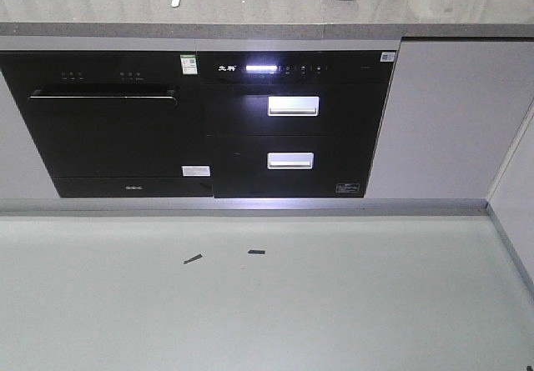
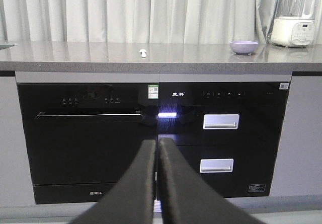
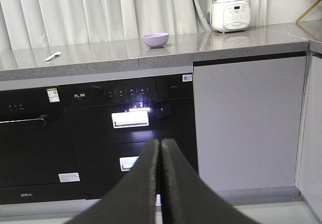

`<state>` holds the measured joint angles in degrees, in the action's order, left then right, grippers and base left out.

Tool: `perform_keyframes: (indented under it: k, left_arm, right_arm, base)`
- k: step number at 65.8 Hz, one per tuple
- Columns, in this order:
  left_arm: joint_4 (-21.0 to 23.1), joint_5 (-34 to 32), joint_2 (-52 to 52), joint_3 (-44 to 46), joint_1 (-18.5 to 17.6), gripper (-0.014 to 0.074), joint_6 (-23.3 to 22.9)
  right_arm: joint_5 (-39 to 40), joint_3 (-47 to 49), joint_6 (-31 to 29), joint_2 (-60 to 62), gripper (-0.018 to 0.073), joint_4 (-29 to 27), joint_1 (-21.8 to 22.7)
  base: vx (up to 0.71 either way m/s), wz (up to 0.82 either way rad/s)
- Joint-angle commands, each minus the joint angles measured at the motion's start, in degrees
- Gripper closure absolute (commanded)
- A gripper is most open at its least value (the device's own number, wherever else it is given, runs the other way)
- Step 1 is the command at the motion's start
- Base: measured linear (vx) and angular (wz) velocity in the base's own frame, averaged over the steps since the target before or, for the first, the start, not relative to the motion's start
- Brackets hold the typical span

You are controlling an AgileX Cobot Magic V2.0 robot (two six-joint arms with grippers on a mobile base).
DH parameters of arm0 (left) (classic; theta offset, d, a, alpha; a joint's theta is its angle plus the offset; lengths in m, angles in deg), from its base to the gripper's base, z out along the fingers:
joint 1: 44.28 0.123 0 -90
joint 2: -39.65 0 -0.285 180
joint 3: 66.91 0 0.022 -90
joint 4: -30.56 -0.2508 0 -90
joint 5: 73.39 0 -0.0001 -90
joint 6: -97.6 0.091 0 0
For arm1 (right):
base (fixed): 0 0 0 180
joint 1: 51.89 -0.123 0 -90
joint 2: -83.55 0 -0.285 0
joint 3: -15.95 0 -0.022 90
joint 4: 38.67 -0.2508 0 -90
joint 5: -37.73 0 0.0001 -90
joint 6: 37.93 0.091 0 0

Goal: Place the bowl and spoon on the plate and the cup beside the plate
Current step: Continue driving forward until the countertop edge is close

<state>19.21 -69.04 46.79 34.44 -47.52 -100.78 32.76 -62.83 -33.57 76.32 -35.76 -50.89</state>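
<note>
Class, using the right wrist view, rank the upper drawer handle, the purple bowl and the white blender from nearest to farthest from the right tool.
From the right tool:
1. Upper drawer handle, just ahead, slightly left.
2. Purple bowl, on the counter.
3. White blender, counter's back right.

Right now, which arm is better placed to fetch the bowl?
Probably the right: the bowl lines up with the right gripper in its view, but sits far right of the left gripper.

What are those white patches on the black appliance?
Front view: white glare streaks the glossy black appliance front near its top. Left wrist view: a glare bar sits beside the upper silver handle. Right wrist view: glare blooms just above that handle.
</note>
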Motion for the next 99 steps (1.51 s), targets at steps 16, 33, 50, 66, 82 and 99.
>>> perform_keyframes:
  k: [16,33,50,66,82,99]
  left_arm:
    - [0.0,-3.8,-0.4,-1.7,0.0,0.0602,-0.4]
    - [0.0,-3.8,-0.4,-1.7,0.0,0.0602,-0.4]
    - [0.0,-3.8,-0.4,-1.7,0.0,0.0602,-0.4]
    - [0.0,-3.8,-0.4,-1.7,0.0,0.0602,-0.4]
    - [0.0,-3.8,-0.4,-1.7,0.0,0.0602,-0.4]
    - [0.0,-3.8,-0.4,-1.7,0.0,0.0602,-0.4]
  right_arm:
    - [4.3,-0.9,-0.4,0.7,0.0565,0.2,0.4]
    - [4.3,-0.9,-0.4,0.7,0.0565,0.2,0.4]
    - [4.3,-0.9,-0.4,0.7,0.0565,0.2,0.4]
    - [4.3,-0.9,-0.4,0.7,0.0565,0.2,0.4]
    - [4.3,-0.9,-0.4,0.7,0.0565,0.2,0.4]
    - [4.3,-0.9,-0.4,0.7,0.0565,0.2,0.4]
  base:
    - [0.09,0.00]
    - [0.09,0.01]
    - [0.09,0.01]
    - [0.09,0.01]
    - [0.11,0.01]
    - [0.12,0.01]
